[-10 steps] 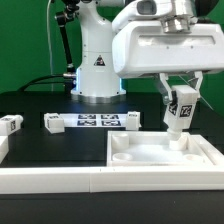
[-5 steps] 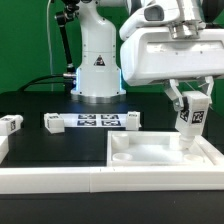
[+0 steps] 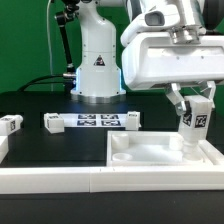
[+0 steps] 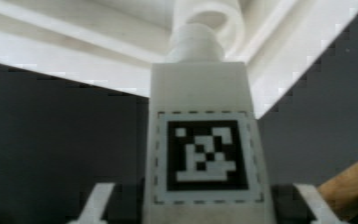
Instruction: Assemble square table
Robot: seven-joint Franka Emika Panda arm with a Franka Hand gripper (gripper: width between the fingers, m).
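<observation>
The square table's top (image 3: 122, 158), a white slab with a raised rim and recessed face, lies at the exterior view's right. My gripper (image 3: 195, 106) is shut on a white tagged leg (image 3: 193, 125), held upright with its lower end at the slab's near right corner. In the wrist view the leg (image 4: 202, 110) runs from between my fingers (image 4: 105, 205) toward a round corner feature of the slab (image 4: 87, 40). Whether the leg's end touches the slab is unclear.
The marker board (image 3: 92, 121) lies mid-table with a loose leg at each end (image 3: 52, 123) (image 3: 131, 119). Another leg (image 3: 10, 124) sits at the far left. A long white border wall (image 3: 70, 182) runs along the front. The robot base (image 3: 97, 65) stands behind.
The gripper has carried the leg toward the exterior view's right and slightly down, to the slab's near right corner. The grip has not changed.
</observation>
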